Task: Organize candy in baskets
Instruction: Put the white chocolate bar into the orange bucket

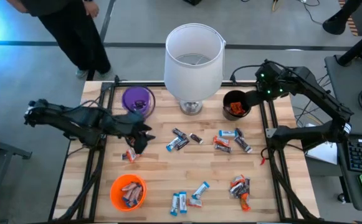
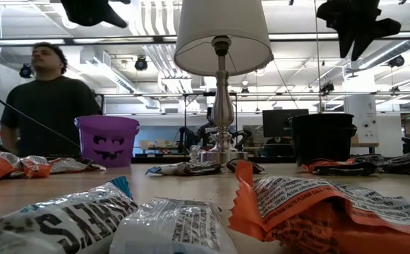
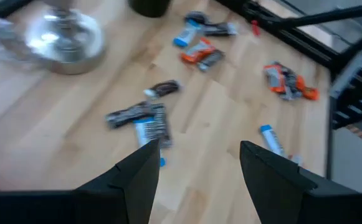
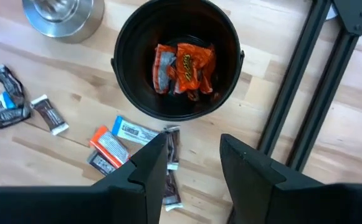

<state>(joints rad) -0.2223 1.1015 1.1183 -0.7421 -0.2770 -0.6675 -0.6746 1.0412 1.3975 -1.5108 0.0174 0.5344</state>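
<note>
1. the left gripper [image 1: 142,138] hangs open and empty over the table's left part, high above it.
2. the blue-and-white and dark bars [image 1: 177,144] lie towards the table's middle from it, nearer this arm.
3. the right gripper [image 4: 193,163], open and empty, hovers at the black basket [image 4: 177,59], which holds orange candy.

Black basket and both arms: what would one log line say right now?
right gripper: open, empty, above black basket | basket: orange candy inside | left gripper: open, empty, above table
</note>
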